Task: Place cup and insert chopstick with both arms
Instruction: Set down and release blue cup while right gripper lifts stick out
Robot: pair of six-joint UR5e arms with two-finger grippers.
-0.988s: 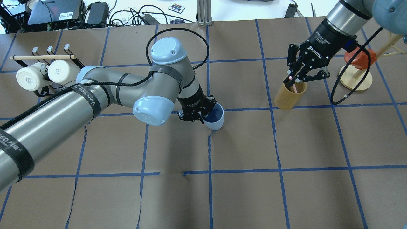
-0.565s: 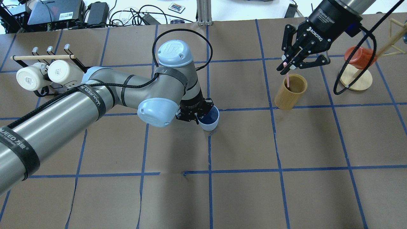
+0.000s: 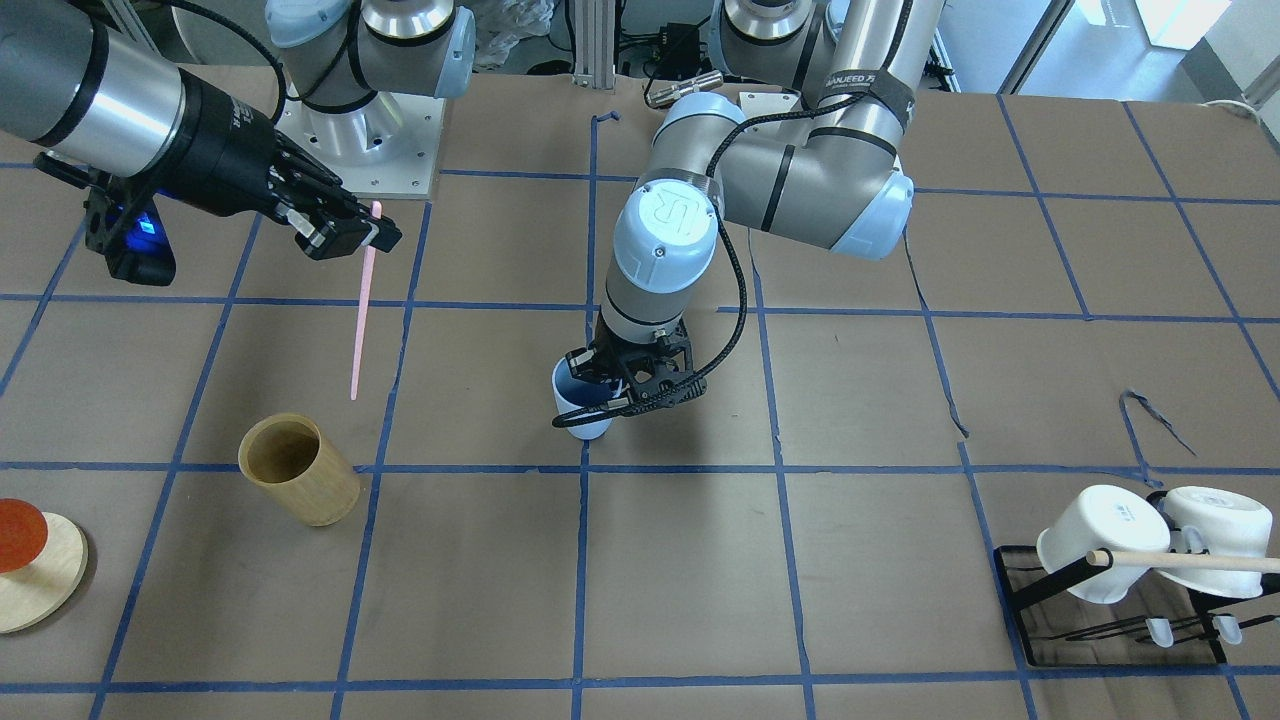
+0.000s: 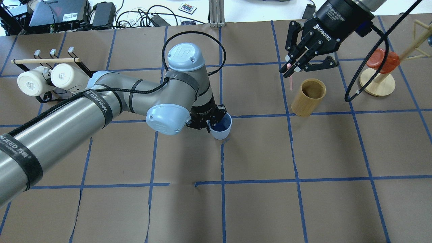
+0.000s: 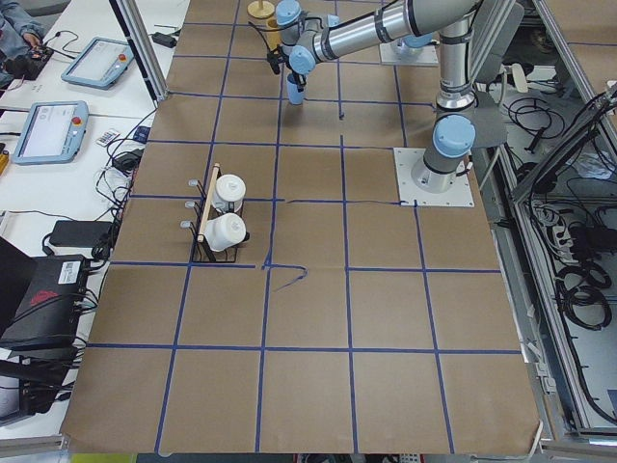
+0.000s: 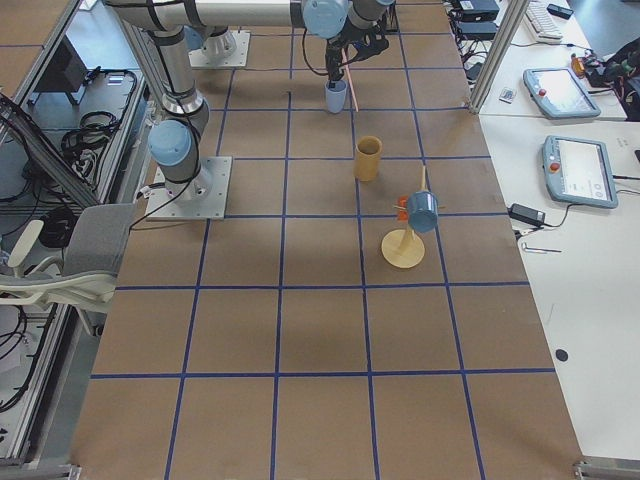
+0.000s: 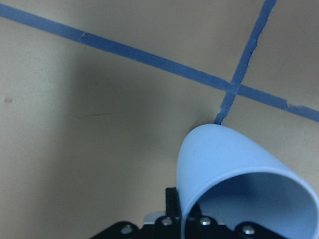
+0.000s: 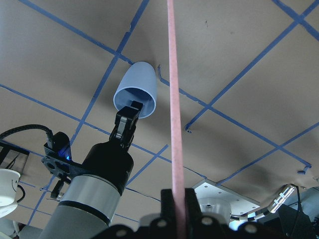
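The light-blue cup (image 4: 221,129) is at the table's middle, by a tape crossing, upright with its base at or just above the paper. My left gripper (image 4: 208,123) is shut on its rim; the cup also shows in the front view (image 3: 582,410) and the left wrist view (image 7: 234,174). My right gripper (image 4: 289,67) is shut on the top end of the pink chopstick (image 4: 291,82), which hangs free in the air, left of the tan wooden cup (image 4: 308,97). In the right wrist view the chopstick (image 8: 173,99) points down beside the blue cup (image 8: 135,89).
The tan wooden cup (image 3: 298,470) stands empty. A red cup hangs on a wooden stand (image 4: 377,84) at the far right. A black rack (image 4: 72,54) with two white mugs and a wooden dowel sits at the far left.
My right gripper has lifted the pink chopstick out of the tan wooden cup and carried it left. My left gripper shifted the blue cup slightly left, then held still.
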